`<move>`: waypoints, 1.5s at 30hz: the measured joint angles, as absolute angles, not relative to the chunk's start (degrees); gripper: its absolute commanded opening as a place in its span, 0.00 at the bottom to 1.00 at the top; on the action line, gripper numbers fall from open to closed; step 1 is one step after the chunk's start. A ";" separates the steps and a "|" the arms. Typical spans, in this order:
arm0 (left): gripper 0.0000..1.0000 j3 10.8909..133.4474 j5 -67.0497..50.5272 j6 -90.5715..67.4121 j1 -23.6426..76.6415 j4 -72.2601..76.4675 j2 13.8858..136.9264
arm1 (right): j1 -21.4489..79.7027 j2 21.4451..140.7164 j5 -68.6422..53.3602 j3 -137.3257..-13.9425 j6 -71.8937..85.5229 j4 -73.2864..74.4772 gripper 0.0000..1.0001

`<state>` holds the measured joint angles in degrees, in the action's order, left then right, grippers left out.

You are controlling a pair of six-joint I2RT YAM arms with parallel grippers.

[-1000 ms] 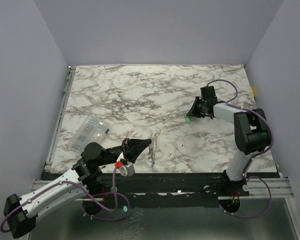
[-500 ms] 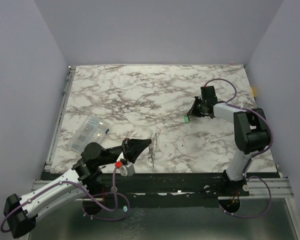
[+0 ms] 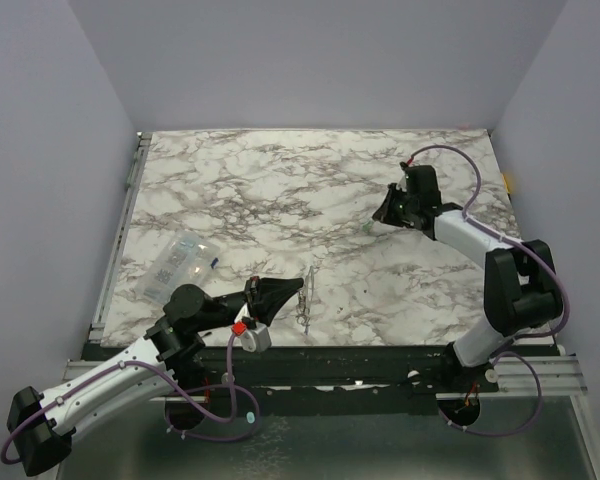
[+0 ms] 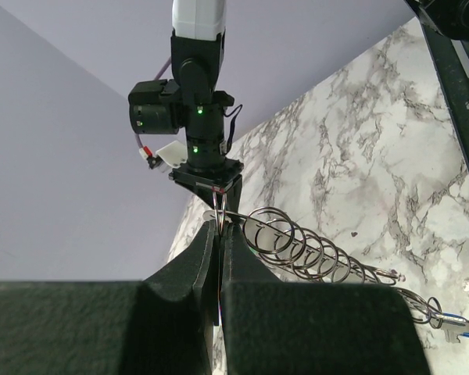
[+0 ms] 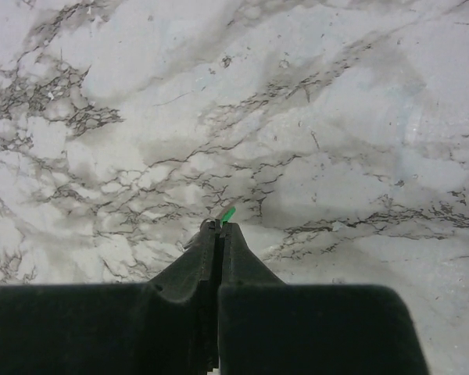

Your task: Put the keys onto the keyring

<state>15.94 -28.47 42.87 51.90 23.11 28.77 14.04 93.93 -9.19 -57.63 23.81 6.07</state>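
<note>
Only a green sliver of the mint green key (image 5: 228, 212) shows. It pokes from the tip of the right gripper (image 5: 219, 226), whose black fingers are pressed together on it above the marble table (image 5: 336, 117). From overhead that key is mostly hidden.

Two keys, one keyring. The left gripper (image 4: 219, 228) is clamped on the near end of the keyring (image 4: 297, 248), a silvery run of overlapping wire loops close to the table's near edge. The plastic-headed blue key (image 4: 459, 331) lies at its far end, cut by the frame; whether it is threaded on is unclear. One crinkled clear plastic bag (image 3: 180, 262) lies well to the left.
</note>
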 measured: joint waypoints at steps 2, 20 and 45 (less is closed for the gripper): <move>0.00 15.94 -28.45 42.87 51.90 23.11 28.84 | 14.35 92.86 -9.17 -56.93 23.66 6.09 0.01; 0.00 15.92 -27.92 42.68 51.90 23.11 29.21 | 21.15 77.69 -10.20 -57.49 19.20 13.41 0.01; 0.00 15.92 -27.86 42.72 51.88 23.11 29.89 | 35.40 72.20 -18.33 -77.23 9.15 41.39 0.01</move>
<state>15.92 -27.86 42.72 51.88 23.11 29.89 35.40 72.20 -18.33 -77.23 9.15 41.39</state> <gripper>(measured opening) 0.027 0.017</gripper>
